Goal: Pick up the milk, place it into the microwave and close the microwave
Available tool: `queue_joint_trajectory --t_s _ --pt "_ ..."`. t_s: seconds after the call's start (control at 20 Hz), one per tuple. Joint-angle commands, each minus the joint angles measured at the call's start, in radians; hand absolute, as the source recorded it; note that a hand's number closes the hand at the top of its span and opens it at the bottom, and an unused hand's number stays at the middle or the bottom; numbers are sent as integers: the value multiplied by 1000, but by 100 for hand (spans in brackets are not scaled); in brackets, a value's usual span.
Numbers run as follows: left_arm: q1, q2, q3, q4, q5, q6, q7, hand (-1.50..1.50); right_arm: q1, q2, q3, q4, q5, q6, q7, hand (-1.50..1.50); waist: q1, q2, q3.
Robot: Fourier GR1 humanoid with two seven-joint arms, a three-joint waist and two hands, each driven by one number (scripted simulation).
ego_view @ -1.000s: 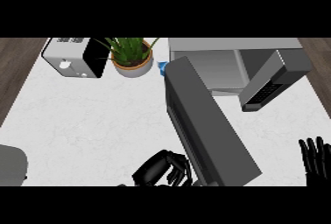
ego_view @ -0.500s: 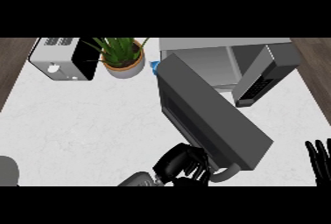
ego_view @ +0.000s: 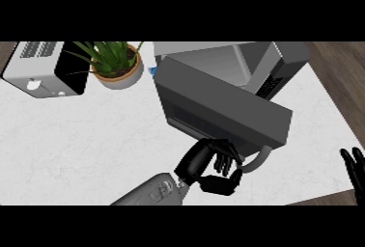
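- Fingers [ego_view: 222, 161] of the left hand [ego_view: 210, 166] are curled just under the lower edge of the microwave door [ego_view: 221, 113], beside its grey handle [ego_view: 260, 161]; whether they wrap the handle or only press the door edge cannot be told, and they hold nothing else that shows.
- Right hand [ego_view: 354, 166] rests at the tabletop's right edge, fingers straight and up, holding nothing.
- Microwave [ego_view: 281, 62] stands at the far right of the tabletop [ego_view: 78, 140], its door partly swung across the opening.
- Milk does not show plainly: only a small blue scrap [ego_view: 152, 71] peeks out at the door's far left corner, next to the potted plant [ego_view: 114, 62], and it may or may not be the carton.
- Toaster [ego_view: 46, 67] sits at the far left corner, well apart from the work.
- Judged from the task, a milk carton would be light to middling, stiff-sided yet dentable, and smooth; best taken round its middle with fingers and thumb on opposite faces, kept upright.
- Door is stiff and hinged, so it should swing best when pushed near its free edge, close to the handle.
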Motion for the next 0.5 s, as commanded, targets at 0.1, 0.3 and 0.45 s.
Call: queue_joint_trajectory --t_s 0.1,0.3,0.45 --pt "-86 -8 57 -22 124 95 -89 -150 -28 -21 -12 -45 -35 8 23 -150 -56 11 -1" --pt "-122 -8 58 9 173 126 -130 -150 -42 -24 -5 -47 -63 23 36 -150 -87 25 1" --pt "-161 -8 67 29 213 149 -136 -150 -46 -48 -17 -61 -90 40 51 -150 -112 26 2"
